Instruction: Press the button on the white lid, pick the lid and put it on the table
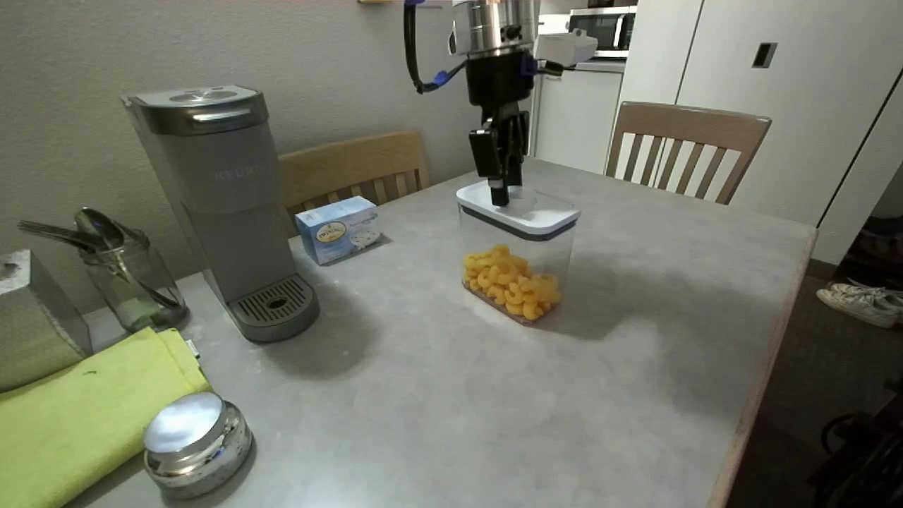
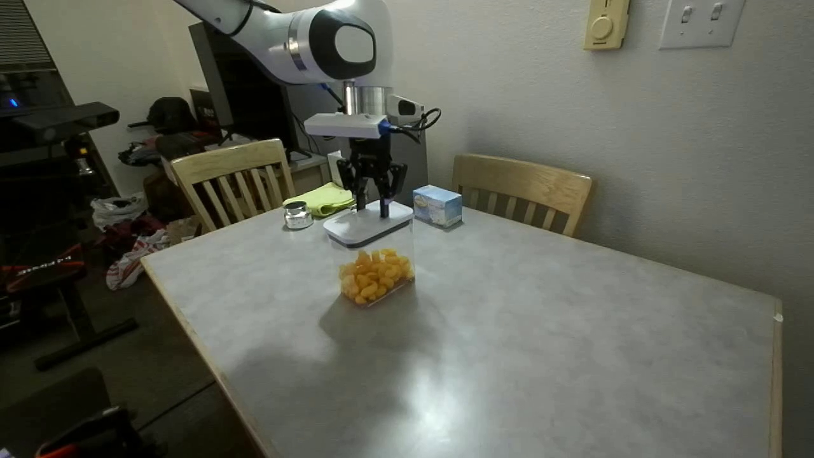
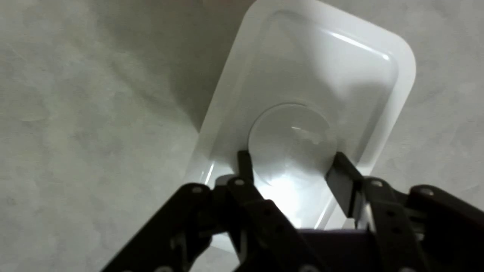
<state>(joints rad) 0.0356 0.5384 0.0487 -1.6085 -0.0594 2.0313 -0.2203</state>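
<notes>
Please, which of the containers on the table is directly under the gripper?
The clear container holding yellow pieces, with the white lid; the silver jar and glass jar stand away from the gripper.

Grey coffee maker (image 1: 231, 201) near a blue box (image 1: 338, 231), silver jar (image 1: 197, 446) beside yellow cloth (image 1: 92, 409).

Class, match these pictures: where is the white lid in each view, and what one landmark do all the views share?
In an exterior view: the white lid is just right of centre, above mid-height, on the clear tub.
In an exterior view: the white lid is a little left of centre, near mid-height.
Wrist view: the white lid slants across the middle, up to the top edge.
Shared landmark: the claw, at the lid in all three.
</notes>
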